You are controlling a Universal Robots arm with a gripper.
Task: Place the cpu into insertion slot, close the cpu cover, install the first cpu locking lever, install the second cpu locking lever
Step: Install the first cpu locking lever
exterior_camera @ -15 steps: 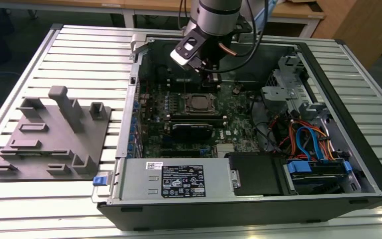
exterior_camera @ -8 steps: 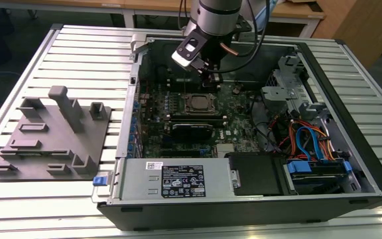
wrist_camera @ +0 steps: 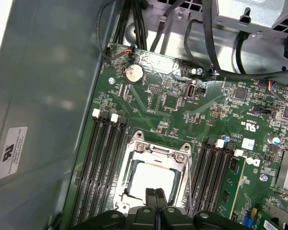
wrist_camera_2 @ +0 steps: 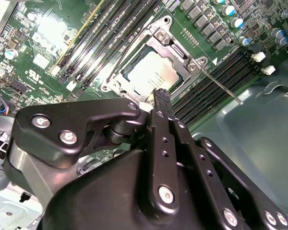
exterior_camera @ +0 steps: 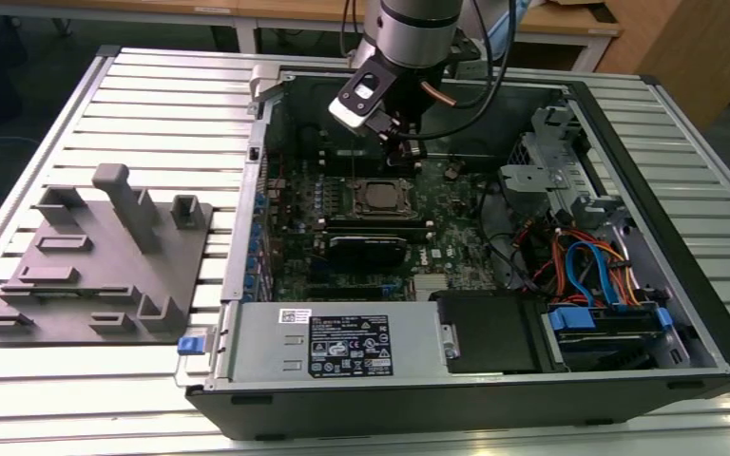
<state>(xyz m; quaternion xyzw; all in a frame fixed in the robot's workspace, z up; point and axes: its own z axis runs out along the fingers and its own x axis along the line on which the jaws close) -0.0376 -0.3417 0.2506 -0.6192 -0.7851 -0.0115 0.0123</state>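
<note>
Hanging inside the open computer case (exterior_camera: 492, 399) in the exterior view, the gripper (exterior_camera: 397, 142) is seen just above the cpu (exterior_camera: 382, 198), seated on the motherboard (exterior_camera: 460, 204). In the second wrist view, the cpu cover (wrist_camera_2: 175, 43) is seen closed around the chip, one locking lever (wrist_camera_2: 221, 86) jutting out. In the first wrist view, the fingertips (wrist_camera: 160, 196) are pressed together, nothing gripped.

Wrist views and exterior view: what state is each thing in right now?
computer case: side open, board exposed.
cpu: seated in its socket.
cpu cover: closed down around the cpu.
locking lever: sticking out from the socket, apparently unlatched.
tool: shut, holding nothing.
</note>
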